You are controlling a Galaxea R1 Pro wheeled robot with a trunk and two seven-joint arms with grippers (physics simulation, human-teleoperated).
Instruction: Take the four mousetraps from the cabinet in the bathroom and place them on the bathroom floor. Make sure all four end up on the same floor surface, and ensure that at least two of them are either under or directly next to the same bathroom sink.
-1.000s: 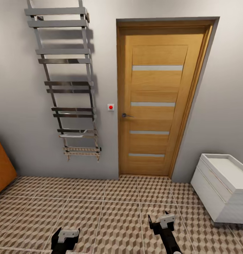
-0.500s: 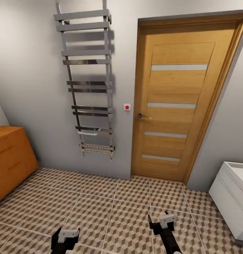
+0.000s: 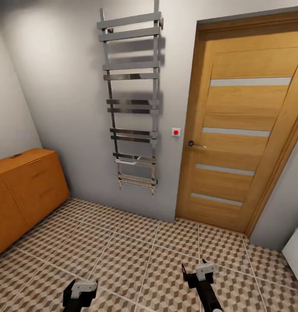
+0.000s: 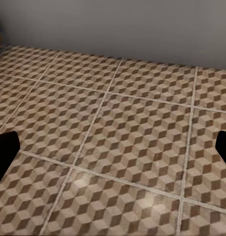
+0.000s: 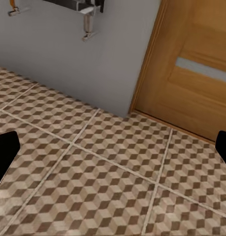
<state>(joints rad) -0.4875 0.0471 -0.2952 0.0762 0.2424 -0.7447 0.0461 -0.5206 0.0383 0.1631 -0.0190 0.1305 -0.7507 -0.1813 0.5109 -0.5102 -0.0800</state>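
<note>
The orange-wood cabinet (image 3: 23, 190) stands against the left wall, its drawer fronts facing the room. A small flat thing (image 3: 15, 155) lies on its top by the wall, too small to tell whether it is a mousetrap. The cube-patterned bathroom floor (image 3: 136, 255) spreads ahead of me. A white corner of the sink unit (image 3: 297, 256) shows at the right edge. My left gripper (image 3: 81, 289) and right gripper (image 3: 198, 271) hover low over the tiles, both open and holding nothing. The wrist views show the left gripper (image 4: 113, 147) and right gripper (image 5: 113, 147) with dark fingertips wide apart over bare tiles.
A tall chrome towel rail (image 3: 131, 102) hangs on the grey back wall. To its right is a shut wooden door (image 3: 244, 130) with a lever handle (image 3: 195, 144), and a small red-button switch (image 3: 176, 131) sits beside it.
The head view has swung left: the cabinet has come further into the picture and the sink unit has slid to the right edge. Both grippers keep their place in the picture.
</note>
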